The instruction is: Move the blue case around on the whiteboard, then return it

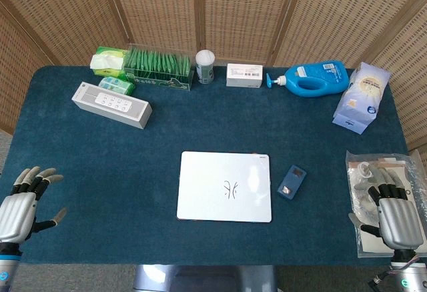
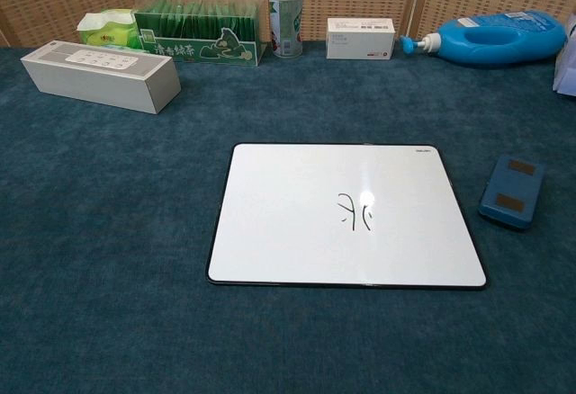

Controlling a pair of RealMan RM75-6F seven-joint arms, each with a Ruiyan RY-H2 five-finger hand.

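The small blue case (image 1: 292, 183) (image 2: 511, 192) lies flat on the cloth just right of the whiteboard (image 1: 225, 186) (image 2: 346, 214), not touching it. The board carries a small black scribble near its middle. My left hand (image 1: 25, 202) hovers at the table's near left corner, fingers spread, holding nothing. My right hand (image 1: 393, 213) is at the near right corner over a clear plastic bag (image 1: 383, 172), fingers apart and empty. Neither hand shows in the chest view.
Along the far edge stand a white power strip box (image 1: 111, 105), tissue pack (image 1: 110, 61), green packet tray (image 1: 159, 67), white jar (image 1: 205, 66), small white box (image 1: 243, 75), blue detergent bottle (image 1: 313, 79) and a pale bag (image 1: 361, 97).
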